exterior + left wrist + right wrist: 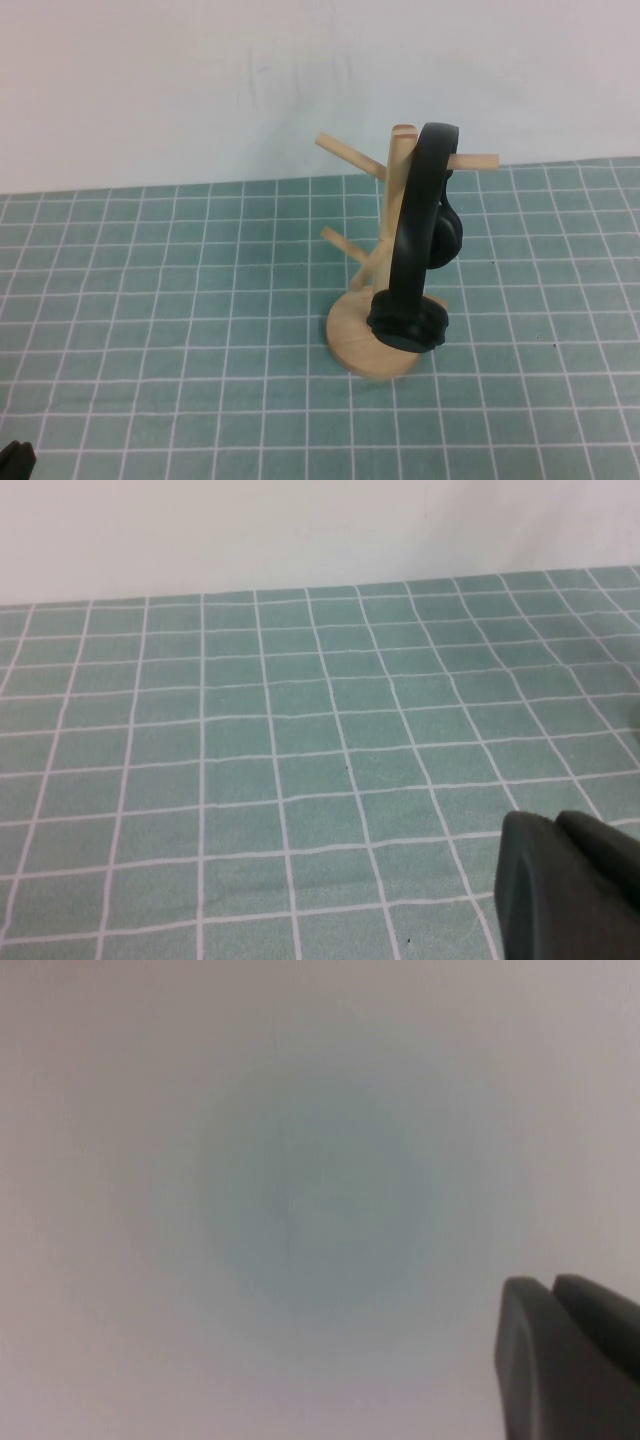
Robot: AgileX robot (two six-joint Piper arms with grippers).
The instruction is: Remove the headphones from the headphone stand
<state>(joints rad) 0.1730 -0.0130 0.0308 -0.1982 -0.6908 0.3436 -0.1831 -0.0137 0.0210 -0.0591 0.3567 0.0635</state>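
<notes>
Black headphones [418, 250] hanging on the wooden headphone stand [375, 340], out in the middle of the green checked mat [150, 320]. Left gripper [570, 890] low at the near left corner, far from them, fingers pressed together. Right gripper [570, 1360] out of the top view, closed tight, holding nothing.

Legible text, labels, brands, numbers, signs: none found in any view.

- Black over-ear headphones with matte arched headband [415, 240]: no brand mark or lettering readable.
- Light wooden tree-shaped headphone stand with round disc base [352, 340]: bare wood, no label.
- Green counter cover with white grid lines [150, 300]: grid only, no numerals or scale markings.
- Plain pale wall [200, 80]: faint scuffs, no signs.
</notes>
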